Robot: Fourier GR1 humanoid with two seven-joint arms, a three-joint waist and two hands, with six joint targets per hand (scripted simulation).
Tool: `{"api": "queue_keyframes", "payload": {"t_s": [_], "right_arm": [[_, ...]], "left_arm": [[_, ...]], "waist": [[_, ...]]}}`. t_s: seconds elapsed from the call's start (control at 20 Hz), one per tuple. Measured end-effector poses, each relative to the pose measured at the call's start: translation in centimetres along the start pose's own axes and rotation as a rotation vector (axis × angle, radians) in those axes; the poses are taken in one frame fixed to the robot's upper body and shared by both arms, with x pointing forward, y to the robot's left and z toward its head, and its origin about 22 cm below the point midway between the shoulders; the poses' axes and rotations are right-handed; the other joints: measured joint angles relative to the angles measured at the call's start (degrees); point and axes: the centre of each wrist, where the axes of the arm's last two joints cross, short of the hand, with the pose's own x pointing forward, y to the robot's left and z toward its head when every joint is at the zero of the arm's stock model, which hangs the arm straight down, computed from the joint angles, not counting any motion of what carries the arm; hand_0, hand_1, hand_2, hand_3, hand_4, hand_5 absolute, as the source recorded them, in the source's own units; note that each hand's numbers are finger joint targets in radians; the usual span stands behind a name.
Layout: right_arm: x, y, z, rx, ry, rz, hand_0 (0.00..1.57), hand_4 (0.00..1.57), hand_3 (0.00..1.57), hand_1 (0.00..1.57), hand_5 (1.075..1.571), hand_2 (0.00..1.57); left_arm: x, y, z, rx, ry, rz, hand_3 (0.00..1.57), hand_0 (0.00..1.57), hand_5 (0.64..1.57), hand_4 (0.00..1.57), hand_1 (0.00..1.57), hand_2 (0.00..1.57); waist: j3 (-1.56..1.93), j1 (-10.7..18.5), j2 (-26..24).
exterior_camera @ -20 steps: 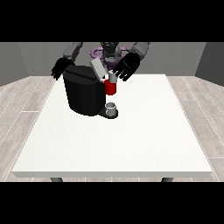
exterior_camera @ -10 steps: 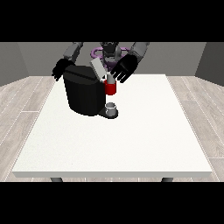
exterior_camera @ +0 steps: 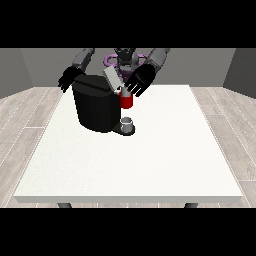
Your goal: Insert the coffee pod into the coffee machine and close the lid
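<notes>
The black coffee machine (exterior_camera: 97, 107) stands on the table's far left part. Its grey lid (exterior_camera: 112, 78) is raised and tilted. A red thing at the machine (exterior_camera: 126, 102) sits under the brew head, and a grey thing (exterior_camera: 128, 123) rests on the machine's base below it. The hand at the view's right (exterior_camera: 140, 81) hovers beside the lid, just above the red thing, with its fingers spread open. The hand at the view's left (exterior_camera: 67, 80) hangs behind the machine's far left corner with relaxed fingers, holding nothing. I cannot make out the pod.
The white table (exterior_camera: 165, 155) stretches wide towards the camera and to the right of the machine. The robot's torso (exterior_camera: 125, 57) stands behind the table's far edge.
The hand at the view's right has shifted slightly left and down, closer to the lid and brew head. The other hand and the machine look the same.
</notes>
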Motion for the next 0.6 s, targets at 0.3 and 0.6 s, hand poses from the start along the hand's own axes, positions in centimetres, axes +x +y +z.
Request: {"api": "queue_keyframes", "payload": {"t_s": [0.3,0.6], "right_arm": [[0.14,-0.74,-0.25,-0.013,0.001,0.008,0.00,0.40,0.00,0.00,1.571,0.00],[0.38,-0.46,-0.08,-0.007,-0.001,0.002,0.00,0.44,0.00,0.00,1.571,0.00]], "left_arm": [[-0.03,-0.19,-0.01,-0.016,0.001,0.008,1.14,1.20,1.571,0.47,1.20,1.24],[-0.52,-0.12,0.14,-0.030,0.013,0.003,1.00,1.13,1.571,0.46,1.13,1.17]], "waist": [[0.02,0.5,0.2],[0.01,0.2,-0.1]]}}
